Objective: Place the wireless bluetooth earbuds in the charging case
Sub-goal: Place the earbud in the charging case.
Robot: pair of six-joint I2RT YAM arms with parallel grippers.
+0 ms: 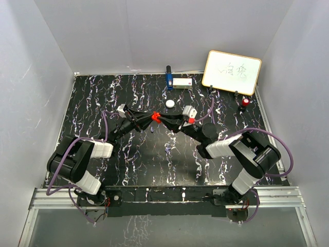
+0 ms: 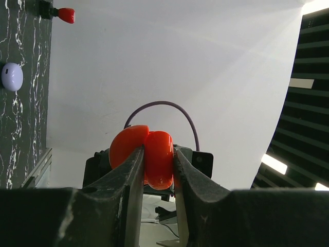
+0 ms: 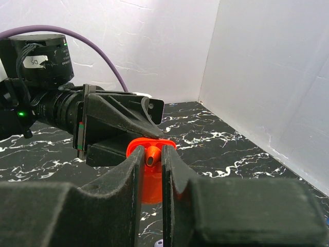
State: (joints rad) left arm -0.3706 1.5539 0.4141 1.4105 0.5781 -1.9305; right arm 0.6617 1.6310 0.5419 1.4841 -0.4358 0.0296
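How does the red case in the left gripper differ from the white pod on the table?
Red case is clamped in the left gripper above the table; white pod lies loose on it. The red case appears hinged open, the white pod closed. Both are rounded and glossy.

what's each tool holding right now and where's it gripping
The left tool clamps one half of the open red charging case by its sides. The right tool pinches a small red earbud, one end poking out above the jaws.
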